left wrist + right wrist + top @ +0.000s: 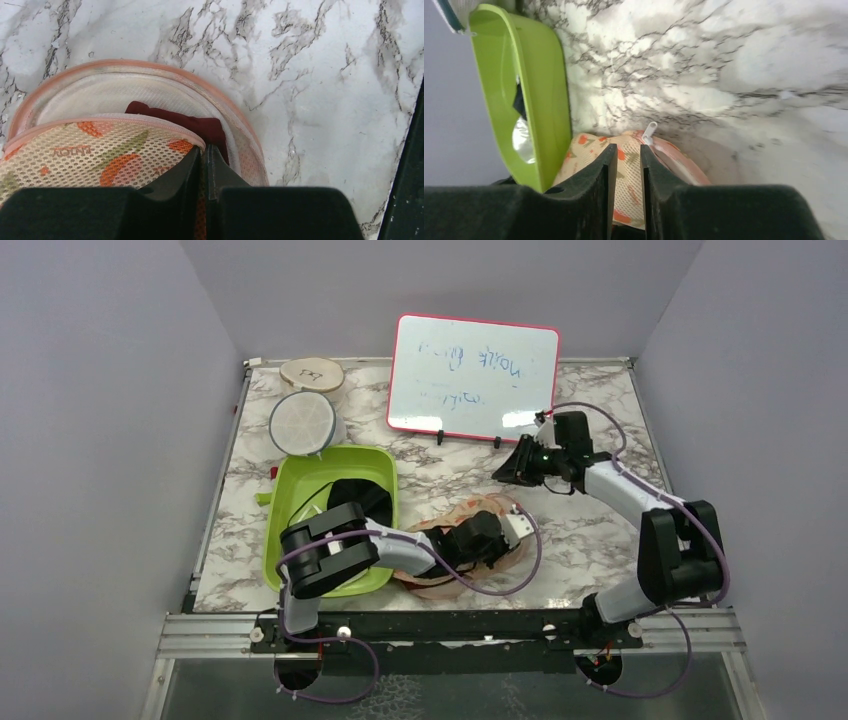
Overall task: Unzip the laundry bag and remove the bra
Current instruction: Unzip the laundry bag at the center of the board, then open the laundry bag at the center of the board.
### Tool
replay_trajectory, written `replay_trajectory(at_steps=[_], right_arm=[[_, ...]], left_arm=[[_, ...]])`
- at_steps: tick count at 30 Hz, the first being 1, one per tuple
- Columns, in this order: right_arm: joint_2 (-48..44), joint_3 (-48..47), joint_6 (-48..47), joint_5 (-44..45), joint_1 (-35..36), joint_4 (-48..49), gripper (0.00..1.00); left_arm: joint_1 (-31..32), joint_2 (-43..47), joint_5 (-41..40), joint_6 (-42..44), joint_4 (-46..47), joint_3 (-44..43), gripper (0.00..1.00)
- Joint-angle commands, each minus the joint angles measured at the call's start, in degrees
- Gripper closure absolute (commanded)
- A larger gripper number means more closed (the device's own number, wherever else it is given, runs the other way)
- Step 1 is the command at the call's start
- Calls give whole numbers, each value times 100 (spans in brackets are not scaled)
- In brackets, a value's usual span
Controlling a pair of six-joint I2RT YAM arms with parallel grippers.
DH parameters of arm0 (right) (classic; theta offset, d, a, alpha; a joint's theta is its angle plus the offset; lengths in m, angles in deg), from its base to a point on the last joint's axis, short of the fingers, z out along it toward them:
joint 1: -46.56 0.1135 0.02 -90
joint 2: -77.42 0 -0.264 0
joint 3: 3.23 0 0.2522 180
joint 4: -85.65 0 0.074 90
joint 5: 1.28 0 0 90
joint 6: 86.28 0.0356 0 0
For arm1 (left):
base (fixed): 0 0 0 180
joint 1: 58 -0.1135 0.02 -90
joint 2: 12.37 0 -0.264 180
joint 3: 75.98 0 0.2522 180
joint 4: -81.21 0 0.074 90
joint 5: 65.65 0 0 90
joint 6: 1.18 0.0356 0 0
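The laundry bag [478,508] lies flat on the marble table, right of the green tub. My left gripper [490,540] rests on it and is shut on the edge of its printed mesh top layer [100,155], with orange mesh showing between the closed fingers [205,150]. The bag gapes open there, and the dark maroon bra [200,127] shows inside. My right gripper [505,468] hangs above the table beyond the bag's far end. Its jaws stand slightly apart with nothing between them [624,150]. The bag [589,145] and its white zipper pull [650,132] lie below it.
A green tub [290,500] with a black garment [355,495] stands left of the bag and shows in the right wrist view [544,100]. A round white mesh disc [302,422], a wooden disc [312,373] and a whiteboard [473,375] stand at the back.
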Motion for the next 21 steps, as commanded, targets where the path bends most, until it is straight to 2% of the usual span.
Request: replay_trajectory(at_steps=[1,3,5,7,10,12,16,18,21], right_arm=[[-972,-105,-1250,1412,-271,-640,73],[-1519,-224,-1562,1988,-311,-945,52],[-2060,-419,-1742,2418,-318,-1256,37],[-2588,-493,-1746,2555,-312,-1367,30],[-3261,-397,-1731,2249,-316,-1296,25],[-3551,-382,-1756,2079,-317,-1340,24],[-3882,-423,-1944,2117,-312,-1471,21],[-3991,-409,-2007,2211,-314,-1480,19],[-4015,-375,-2038,2203,-316,-1405,15]], left_arm=[[-216,200,492,-215,-510,-464,100],[-332,103,600,-232,-756,-757,100],[-415,-20,725,-273,-1040,-1091,100],[-459,-107,809,-298,-1293,-1412,100],[-473,-149,937,-290,-1623,-1782,98],[-478,-87,1012,-283,-1777,-1905,88],[-528,288,1104,-161,-2035,-1806,59],[-575,537,1113,-52,-2178,-1626,51],[-597,942,1065,269,-2785,-1452,31]])
